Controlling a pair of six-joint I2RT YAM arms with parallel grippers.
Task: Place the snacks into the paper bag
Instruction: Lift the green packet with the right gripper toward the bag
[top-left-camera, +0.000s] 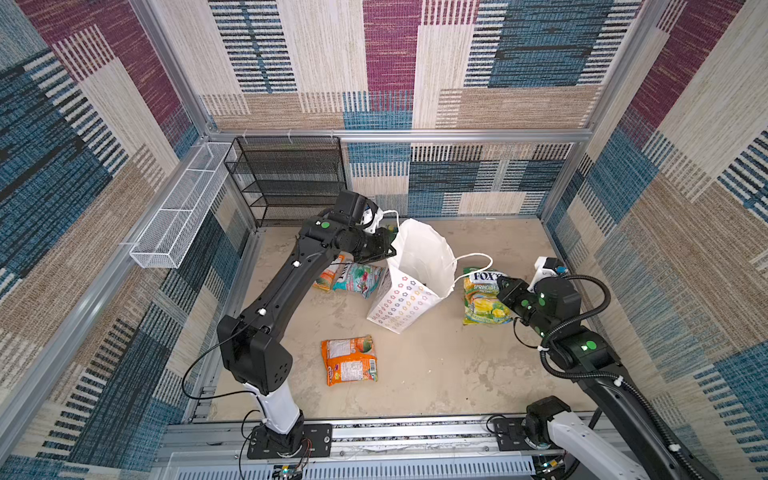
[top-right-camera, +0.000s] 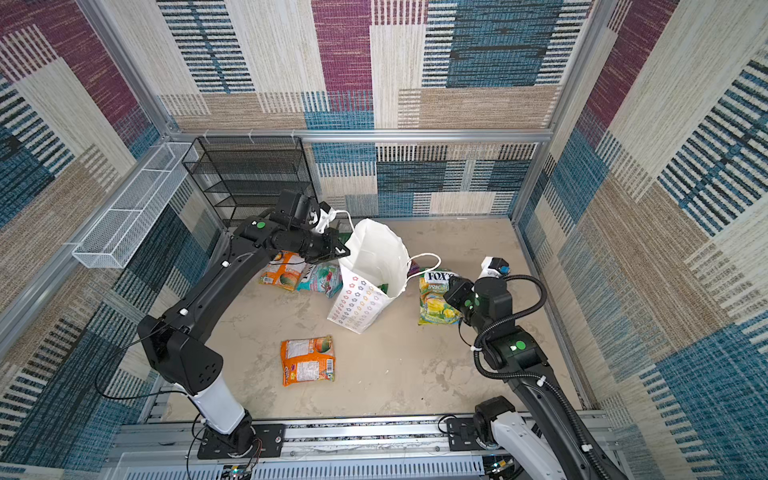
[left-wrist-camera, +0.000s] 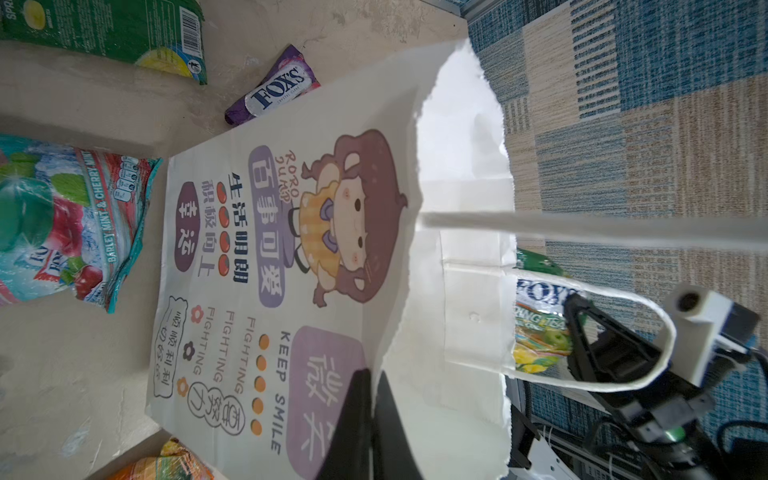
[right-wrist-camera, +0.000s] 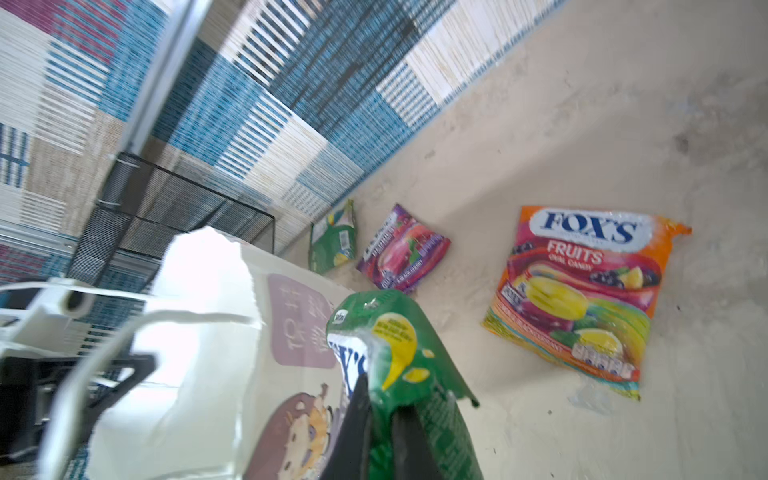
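The white paper bag (top-left-camera: 419, 266) (top-right-camera: 374, 257) stands tilted and open in mid-floor. My left gripper (top-left-camera: 390, 249) (left-wrist-camera: 372, 374) is shut on its left rim. My right gripper (top-left-camera: 500, 286) (right-wrist-camera: 380, 399) is shut on a green-yellow FOX'S packet (top-left-camera: 484, 303) (right-wrist-camera: 399, 345), held up just right of the bag by its loop handle (left-wrist-camera: 648, 307). An orange packet (top-left-camera: 349, 359) lies on the floor in front. Another orange packet (top-left-camera: 328, 278) and a teal packet (top-left-camera: 361, 278) (left-wrist-camera: 62, 224) lie left of the bag. Behind it lie a purple packet (left-wrist-camera: 274, 87) and a green packet (left-wrist-camera: 104, 29), and right of it an orange fruits packet (right-wrist-camera: 582, 291).
A black mesh rack (top-left-camera: 286, 178) stands at the back left corner. A white wire basket (top-left-camera: 178, 216) hangs on the left wall. Patterned walls close in the floor on three sides, and the arm bases sit on a rail (top-left-camera: 415, 432) at the front.
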